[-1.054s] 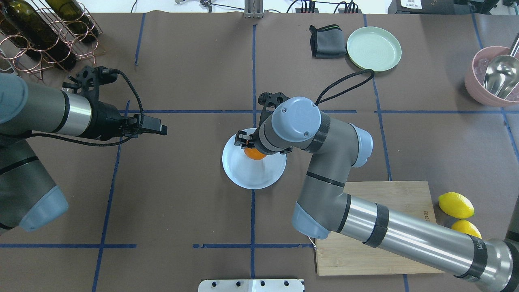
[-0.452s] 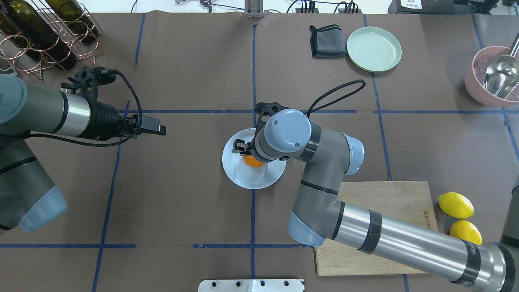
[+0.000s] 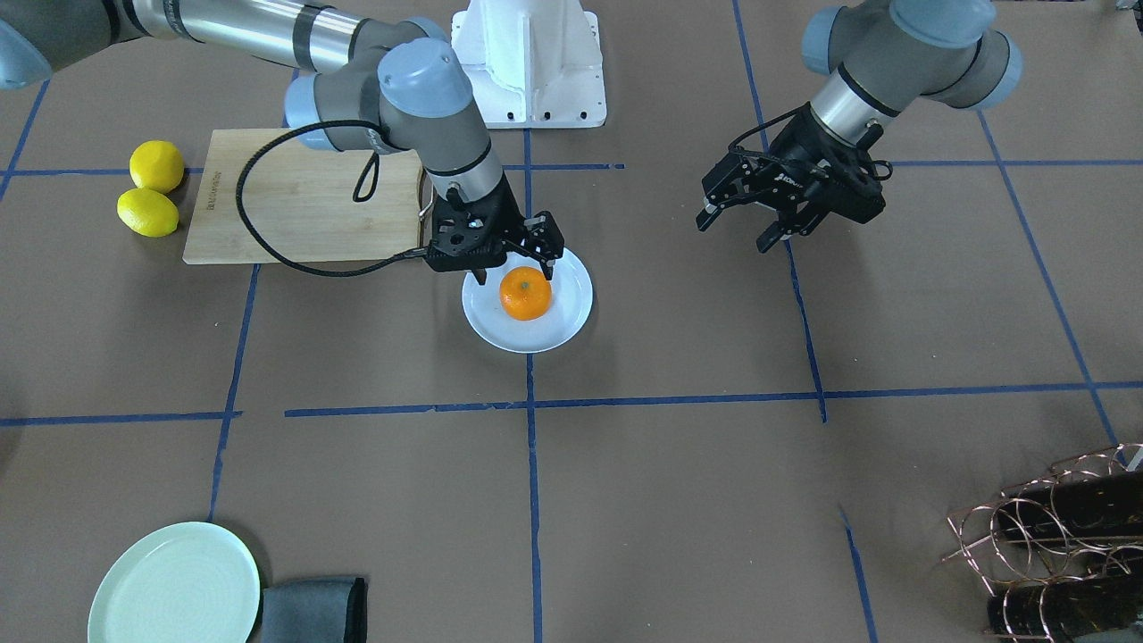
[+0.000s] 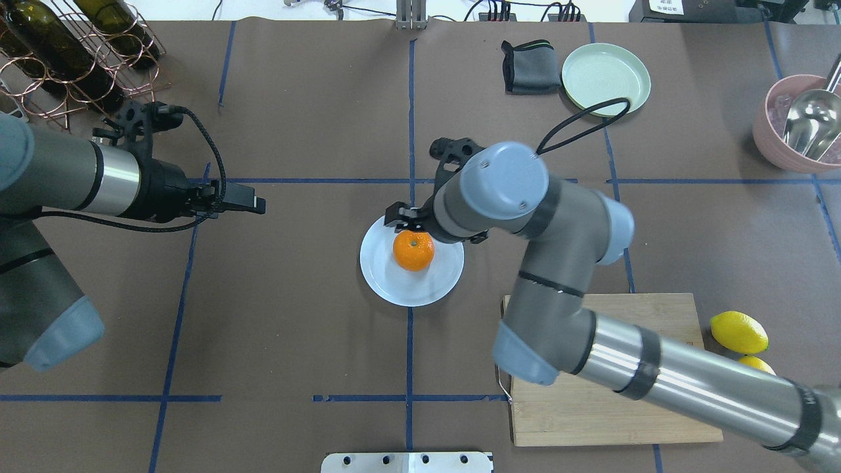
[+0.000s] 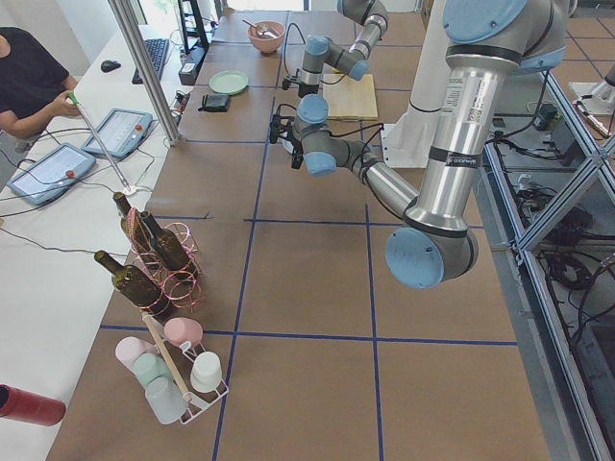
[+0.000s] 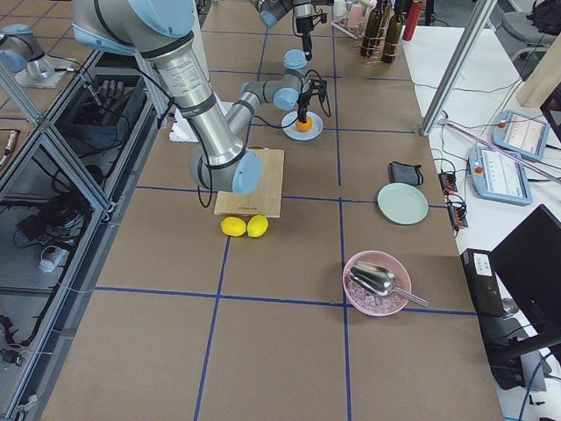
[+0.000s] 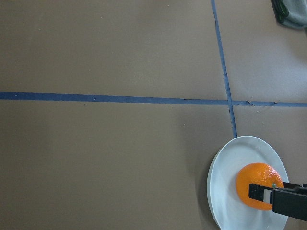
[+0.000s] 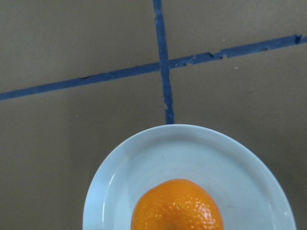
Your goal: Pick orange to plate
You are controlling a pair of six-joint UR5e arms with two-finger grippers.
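The orange [image 4: 414, 250] lies in the middle of the pale bluish-white plate [image 4: 387, 289] at the table's centre, with nothing holding it. My right gripper [image 3: 516, 270] hangs open just above it, on the robot's side; its fingers [image 3: 547, 259] stand apart from the fruit. The right wrist view looks straight down on the orange [image 8: 176, 206] and the plate [image 8: 120, 167]. My left gripper [image 3: 734, 234] hovers open and empty well to the side. Its wrist view shows the orange [image 7: 256, 182] on the plate [image 7: 225, 191] at lower right.
A wooden board [image 4: 657, 312] lies under my right arm, with two lemons [image 4: 738, 332] beside it. At the far edge sit a mint-green plate [image 4: 606, 79] and a dark cloth [image 4: 529, 67]. A pink bowl [image 4: 775, 151] holds a scoop; a bottle rack [image 4: 72, 52] stands far left.
My right gripper has let go of the orange and drawn up and back from it, so the fruit now shows whole on the plate. The left arm has shifted only slightly.
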